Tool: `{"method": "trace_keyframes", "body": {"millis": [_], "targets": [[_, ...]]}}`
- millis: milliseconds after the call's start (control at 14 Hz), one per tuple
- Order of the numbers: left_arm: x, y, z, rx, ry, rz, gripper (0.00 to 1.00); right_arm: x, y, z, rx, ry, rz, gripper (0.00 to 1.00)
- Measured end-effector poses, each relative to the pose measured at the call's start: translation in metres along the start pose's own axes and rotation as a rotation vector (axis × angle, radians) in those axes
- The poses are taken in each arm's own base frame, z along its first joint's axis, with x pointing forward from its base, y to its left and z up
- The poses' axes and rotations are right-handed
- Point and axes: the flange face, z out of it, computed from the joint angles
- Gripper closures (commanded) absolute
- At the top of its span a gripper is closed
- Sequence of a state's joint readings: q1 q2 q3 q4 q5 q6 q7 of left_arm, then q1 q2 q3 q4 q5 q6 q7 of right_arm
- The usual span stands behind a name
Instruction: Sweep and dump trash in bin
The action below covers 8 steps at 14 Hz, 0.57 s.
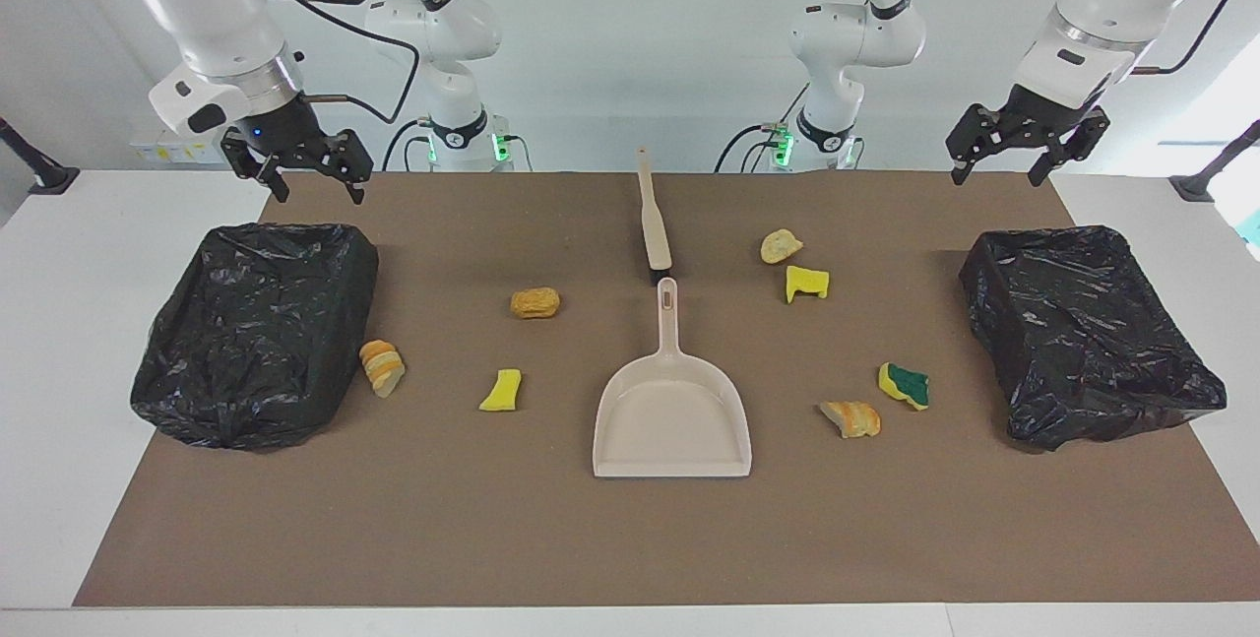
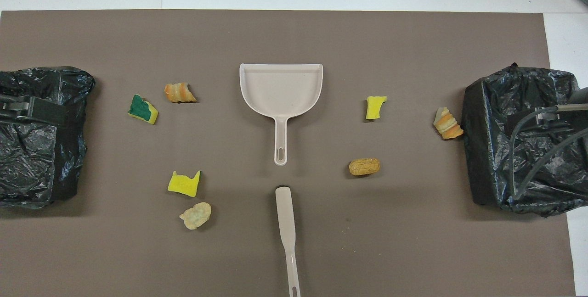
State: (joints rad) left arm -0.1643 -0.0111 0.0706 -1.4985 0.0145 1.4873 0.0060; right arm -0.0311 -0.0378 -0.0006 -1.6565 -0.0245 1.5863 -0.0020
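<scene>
Overhead, brush (image 2: 287, 232) handle cut off; left claw (image 1: 1024, 157), right claw (image 1: 299, 169) released, empty.

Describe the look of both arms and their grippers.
Both arms are glossy white with rounded segments and black joint rings. Each ends in a black two-finger gripper, the left gripper and the right gripper. Black cables trail along both arms; green lights glow at the bases.

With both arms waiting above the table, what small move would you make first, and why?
Probably lower the left gripper toward the brush, which lies nearer to the robots than the dustpan. Both it and the right gripper hang open and empty, the pan holds nothing, and the scraps, such as the yellow-and-green sponge piece, lie scattered on the mat, so a tool comes first.
</scene>
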Motion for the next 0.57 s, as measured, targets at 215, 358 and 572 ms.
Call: {"method": "trace_keyframes", "body": {"millis": [215,358,572], "targets": [[0.0,0.0,0.0,0.0,0.0,0.0,0.0,-0.0016,-0.0015,-0.0019,0.006,-0.003,0.0,0.0],[-0.0002,0.0,0.0001,0.0,-0.001,0.0,0.0,-0.0019,-0.0025,-0.0025,0.018,-0.002,0.004,0.0],[-0.0004,0.0001,0.0003,0.0,-0.004,0.0,0.0,-0.0019,-0.0044,-0.0026,0.02,-0.001,0.002,0.0]]}}
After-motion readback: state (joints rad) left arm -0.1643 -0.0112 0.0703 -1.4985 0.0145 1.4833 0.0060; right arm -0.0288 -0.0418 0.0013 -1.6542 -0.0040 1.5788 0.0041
